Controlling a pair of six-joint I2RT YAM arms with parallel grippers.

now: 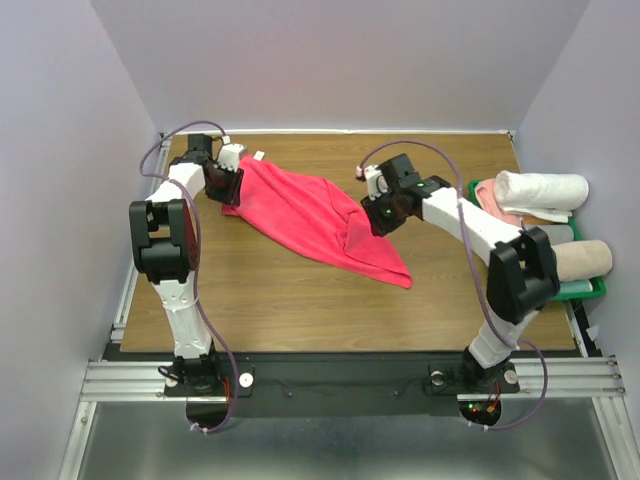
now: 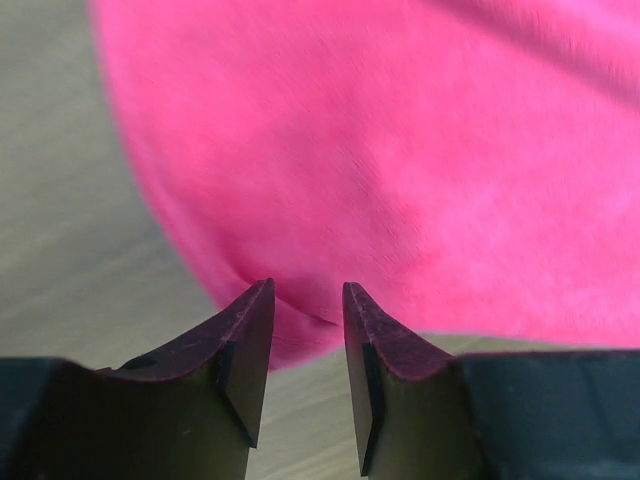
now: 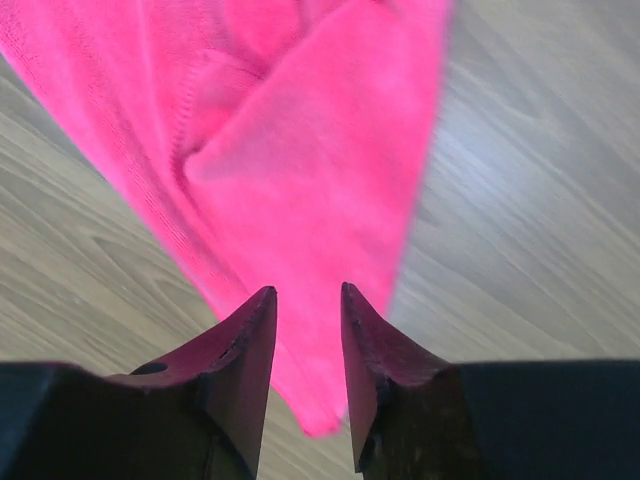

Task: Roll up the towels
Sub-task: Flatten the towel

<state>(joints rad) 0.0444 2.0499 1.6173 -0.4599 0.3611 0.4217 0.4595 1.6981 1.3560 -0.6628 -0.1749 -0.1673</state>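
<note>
The bright pinkish-red towel lies loosely bunched in a diagonal band on the wooden table, from far left to centre right. Its small white tag shows at the far-left end. My left gripper is at that left end; in the left wrist view its jaws stand slightly apart, with the towel's edge just beyond the tips and bare wood between them. My right gripper hovers over the towel's folded right part; its jaws stand slightly apart above a pointed towel corner.
A green bin at the table's right edge holds a rolled white towel, a rolled beige towel and a pale pink cloth. Grey walls enclose the table on three sides.
</note>
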